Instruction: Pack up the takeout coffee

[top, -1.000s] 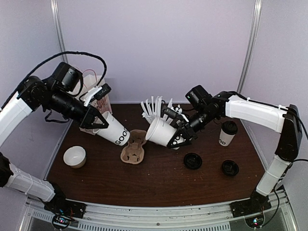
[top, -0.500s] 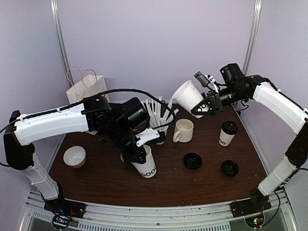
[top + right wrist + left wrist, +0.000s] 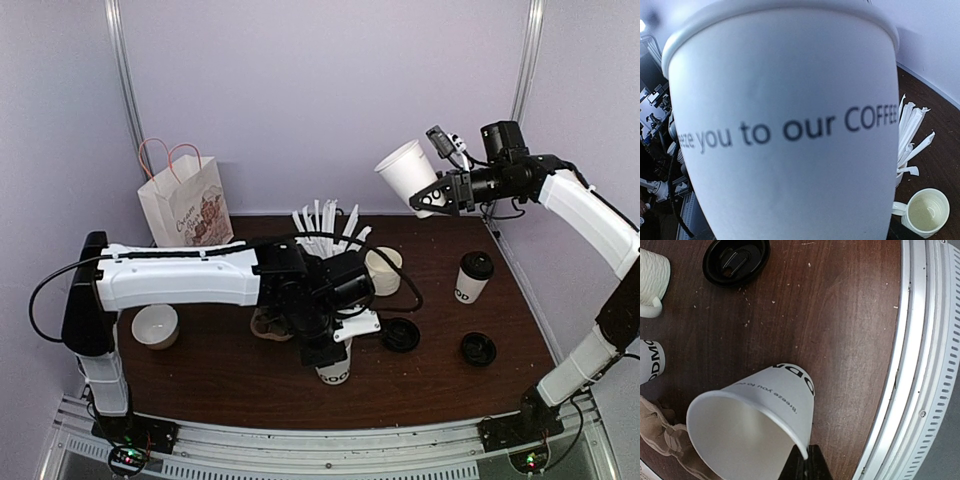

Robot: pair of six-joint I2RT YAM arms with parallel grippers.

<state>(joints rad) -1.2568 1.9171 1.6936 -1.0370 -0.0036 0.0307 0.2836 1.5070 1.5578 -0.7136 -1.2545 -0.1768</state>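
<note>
Cups (image 3: 405,175) (image 3: 770,400) held: left jaws pinched, right jaws wide.

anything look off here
The right gripper holds a tipped cup, lidless and with its mouth up and to the left, high in the air at the back right. The left gripper pinches a second cup, also lidless, while two lids lie loose on the table. Pale crumbs are scattered near one lid.

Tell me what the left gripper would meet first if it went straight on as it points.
Probably the dark brown wooden table: the left gripper points down, pinching the rim of a lidless white paper cup whose base is near the tabletop. Depth is unclear.
</note>
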